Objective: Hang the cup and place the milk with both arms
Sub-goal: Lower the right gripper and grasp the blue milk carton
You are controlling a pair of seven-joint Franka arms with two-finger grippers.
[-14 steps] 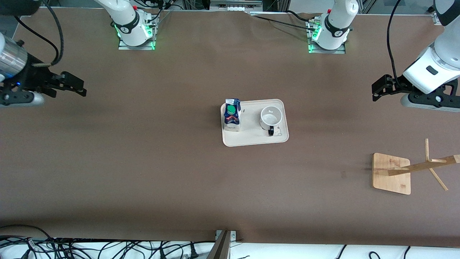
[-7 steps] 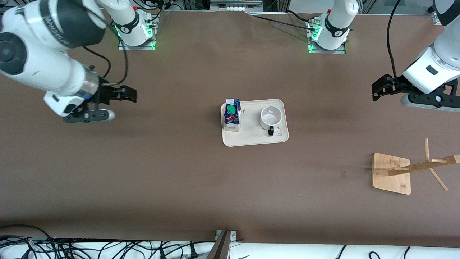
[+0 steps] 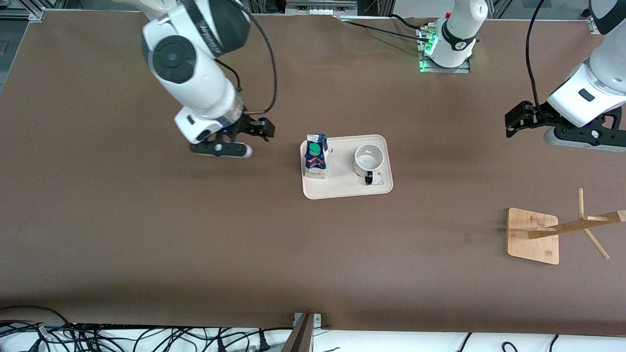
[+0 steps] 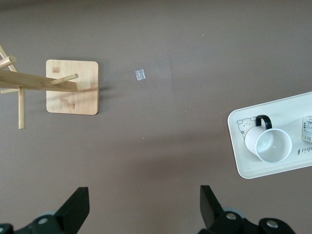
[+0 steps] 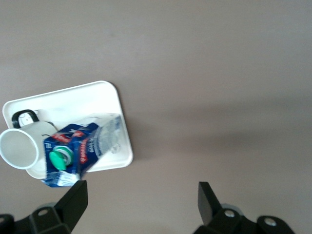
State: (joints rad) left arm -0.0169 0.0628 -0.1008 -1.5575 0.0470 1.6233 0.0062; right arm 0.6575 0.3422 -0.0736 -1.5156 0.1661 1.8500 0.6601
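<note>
The white cup with a black handle stands on the cream tray at mid-table. The blue milk carton with a green cap stands upright on the same tray, toward the right arm's end. My right gripper is open and empty over the bare table beside the tray; its wrist view shows the milk and the cup. My left gripper is open and empty, waiting over the table at the left arm's end; its wrist view shows the cup.
A wooden cup rack with pegs stands on a square base near the left arm's end, nearer the front camera than the tray; it also shows in the left wrist view. Cables lie along the table's front edge.
My right arm has swung from the right arm's end of the table toward the tray, still short of the milk and high above the table. The left arm, tray, cup and milk have not moved.
</note>
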